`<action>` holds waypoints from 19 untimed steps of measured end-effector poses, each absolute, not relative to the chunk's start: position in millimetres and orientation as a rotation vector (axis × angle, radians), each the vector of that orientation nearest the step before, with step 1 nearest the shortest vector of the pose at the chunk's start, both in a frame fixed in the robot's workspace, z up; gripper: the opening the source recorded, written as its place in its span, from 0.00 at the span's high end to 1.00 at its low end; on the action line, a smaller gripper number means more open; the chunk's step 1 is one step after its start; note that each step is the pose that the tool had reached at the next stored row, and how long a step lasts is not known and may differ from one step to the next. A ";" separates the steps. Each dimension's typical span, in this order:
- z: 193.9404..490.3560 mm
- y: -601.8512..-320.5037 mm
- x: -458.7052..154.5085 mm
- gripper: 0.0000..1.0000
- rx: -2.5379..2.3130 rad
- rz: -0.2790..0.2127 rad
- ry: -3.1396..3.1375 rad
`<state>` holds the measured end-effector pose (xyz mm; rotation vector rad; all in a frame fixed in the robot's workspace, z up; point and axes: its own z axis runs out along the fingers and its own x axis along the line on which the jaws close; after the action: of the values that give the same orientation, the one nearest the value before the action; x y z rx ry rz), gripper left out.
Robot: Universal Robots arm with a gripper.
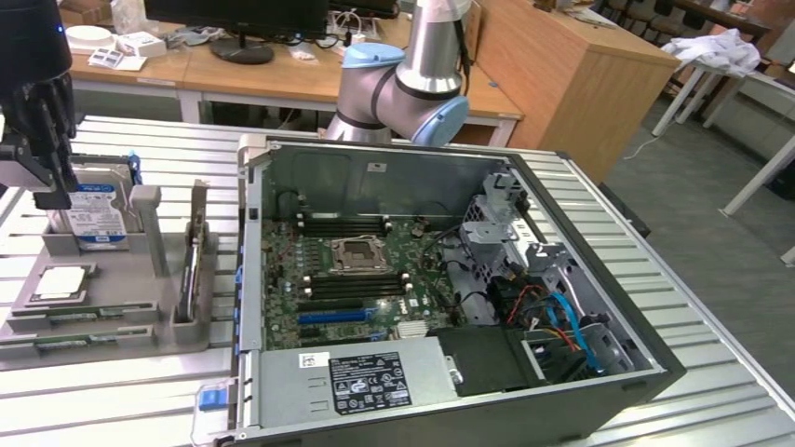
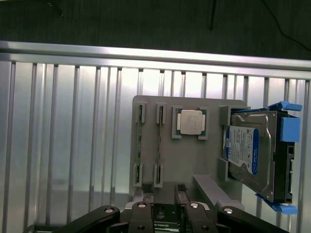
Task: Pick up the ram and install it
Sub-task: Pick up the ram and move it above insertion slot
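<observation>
Wrist view: gripper [image 2: 164, 196], jaws apart and seemingly empty, hovers above the tray [image 2: 194, 160] where 2 ram sticks [image 2: 159, 145] sit unpicked; installation not yet begun.

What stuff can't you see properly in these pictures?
Ram sticks: wrist view, seen edge-on, so their chips are hidden.
Gripper: wrist view, mostly cut off by the picture's edge.
Hard drive: exterior view, lower part hidden by the grey tray.
Black label: exterior view, writing too small to read.
</observation>
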<state>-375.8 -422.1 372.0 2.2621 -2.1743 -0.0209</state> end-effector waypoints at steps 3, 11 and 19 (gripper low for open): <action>371.9 -422.1 -375.8 0.69 2.262 -0.021 -2.174; 366.8 -422.1 -375.8 0.69 2.266 -0.030 -2.178; 366.6 -422.1 -375.8 0.69 2.270 -0.037 -2.182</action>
<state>-375.8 -422.1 366.6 2.2697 -2.1818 -0.0374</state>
